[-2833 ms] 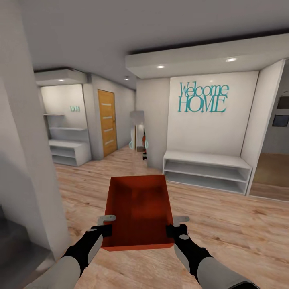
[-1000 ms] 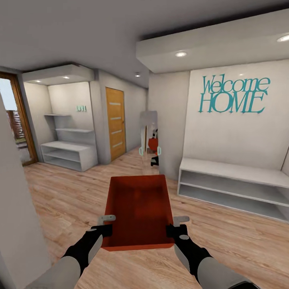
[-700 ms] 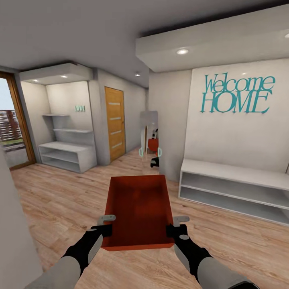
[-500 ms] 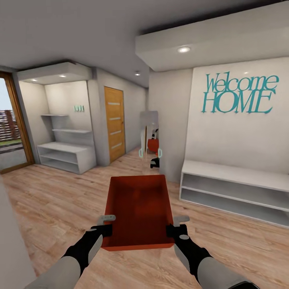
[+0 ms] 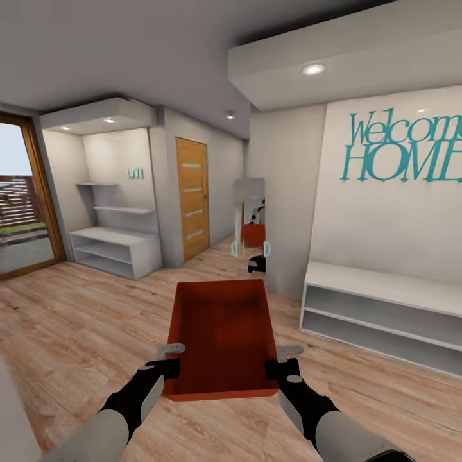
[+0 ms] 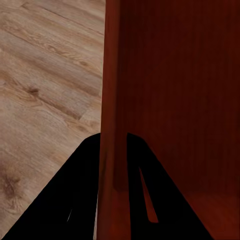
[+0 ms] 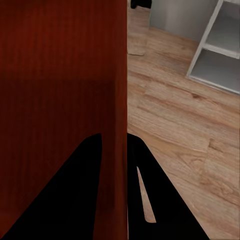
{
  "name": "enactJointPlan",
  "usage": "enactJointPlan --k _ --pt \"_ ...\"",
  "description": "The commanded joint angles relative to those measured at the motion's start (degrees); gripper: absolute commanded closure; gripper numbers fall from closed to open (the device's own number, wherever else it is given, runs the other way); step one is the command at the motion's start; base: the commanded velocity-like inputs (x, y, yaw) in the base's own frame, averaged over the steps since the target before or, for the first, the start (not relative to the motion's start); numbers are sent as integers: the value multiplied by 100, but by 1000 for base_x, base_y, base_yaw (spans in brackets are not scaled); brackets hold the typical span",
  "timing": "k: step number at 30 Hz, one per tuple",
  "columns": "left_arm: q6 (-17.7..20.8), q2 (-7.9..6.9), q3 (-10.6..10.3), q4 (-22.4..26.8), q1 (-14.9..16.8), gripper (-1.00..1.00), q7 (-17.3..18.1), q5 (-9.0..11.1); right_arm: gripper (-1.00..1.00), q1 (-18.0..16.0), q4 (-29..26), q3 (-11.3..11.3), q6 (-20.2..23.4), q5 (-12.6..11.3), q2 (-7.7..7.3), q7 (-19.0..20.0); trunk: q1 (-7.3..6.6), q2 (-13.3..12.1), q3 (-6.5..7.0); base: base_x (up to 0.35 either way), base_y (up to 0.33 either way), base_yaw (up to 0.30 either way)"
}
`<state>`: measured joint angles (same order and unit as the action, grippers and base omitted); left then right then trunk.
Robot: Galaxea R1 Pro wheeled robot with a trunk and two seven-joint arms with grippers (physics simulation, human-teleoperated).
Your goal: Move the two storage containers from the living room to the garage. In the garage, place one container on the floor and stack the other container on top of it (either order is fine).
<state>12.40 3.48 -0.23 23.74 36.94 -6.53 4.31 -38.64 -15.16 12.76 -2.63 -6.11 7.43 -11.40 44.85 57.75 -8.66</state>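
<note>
Both arms reach forward from the lower corners of the head view, forearms converging toward 12 o'clock, wrists level. The left gripper (image 5: 168, 359) pinches the left wall of the bin (image 5: 221, 333) near its near corner, and the right gripper (image 5: 280, 359) pinches the right wall opposite. In the left wrist view the dark fingers (image 6: 80, 195) sit one on each side of the thin red wall (image 6: 112, 125), closed on it; the right wrist view shows the same, its fingers (image 7: 150, 195) straddling the wall (image 7: 117, 100). The bin is empty, held level above the wood floor (image 5: 77, 327), its long axis pointing to 12 o'clock.

Open floor spreads from 9 to 12 o'clock. A low white bench (image 5: 385, 308) with an open shelf lines the wall at 2 o'clock beneath teal lettering (image 5: 404, 151). At 12 o'clock a passage runs past a wall corner bearing a mirror (image 5: 250, 221). A wooden door (image 5: 192, 199) stands at 11 o'clock, white shelves (image 5: 115, 247) at 10 o'clock, a glazed door (image 5: 25, 199) at 9 o'clock.

The right wrist view adds a close look at a white shelf unit's (image 7: 220, 45) edge beside the bin; the left wrist view has bare planks (image 6: 45, 90) outside the bin.
</note>
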Motion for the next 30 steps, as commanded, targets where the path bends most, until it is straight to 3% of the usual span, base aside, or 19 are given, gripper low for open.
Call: enactJointPlan --k 1,18,30 --pt "43 -22 14 8 -3 100 -78 -71 100 -12 -13 -142 -31 0 -5 -38 4 6 -8 323 0 264" --pt "43 -22 14 8 -3 100 -80 -71 100 -12 -13 -142 -35 -3 -5 -38 4 6 -8 323 0 261" --pt "43 -25 14 0 -3 100 -78 -71 100 -12 -13 -142 -24 -5 -6 -38 4 6 -8 323 0 14"
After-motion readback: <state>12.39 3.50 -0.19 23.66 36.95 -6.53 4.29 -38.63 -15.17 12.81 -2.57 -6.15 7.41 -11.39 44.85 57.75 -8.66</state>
